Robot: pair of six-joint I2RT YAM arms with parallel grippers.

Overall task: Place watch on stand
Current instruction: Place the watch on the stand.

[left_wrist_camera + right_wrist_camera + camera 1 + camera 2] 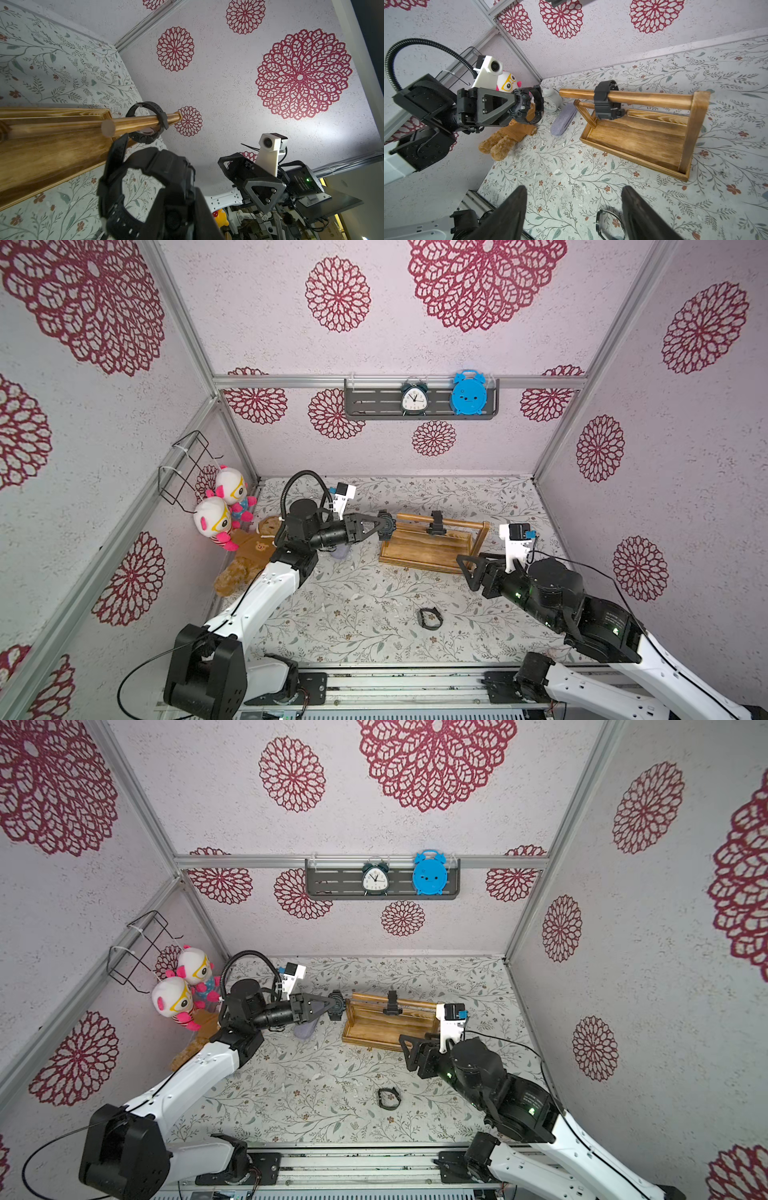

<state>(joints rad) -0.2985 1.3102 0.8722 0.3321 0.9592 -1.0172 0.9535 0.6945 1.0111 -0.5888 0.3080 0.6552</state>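
Observation:
My left gripper (383, 526) is shut on a chunky black watch (387, 525), held in the air just off the left end of the wooden stand (424, 549). In the left wrist view the held watch (145, 187) hangs open as a loop just before the free end of the round bar (116, 126). A second black watch (436, 523) hangs on the bar. A thin black watch (430, 618) lies on the table in front. My right gripper (463, 568) is open and empty by the stand's front right corner, above that thin watch (609, 226).
Two white plush dolls (220, 506), a brown teddy bear (245, 560), a grey pouch (563, 120) and a white alarm clock (552, 99) crowd the left side. A wire basket (187, 464) hangs on the left wall. A grey shelf (374, 402) with two clocks hangs on the back wall.

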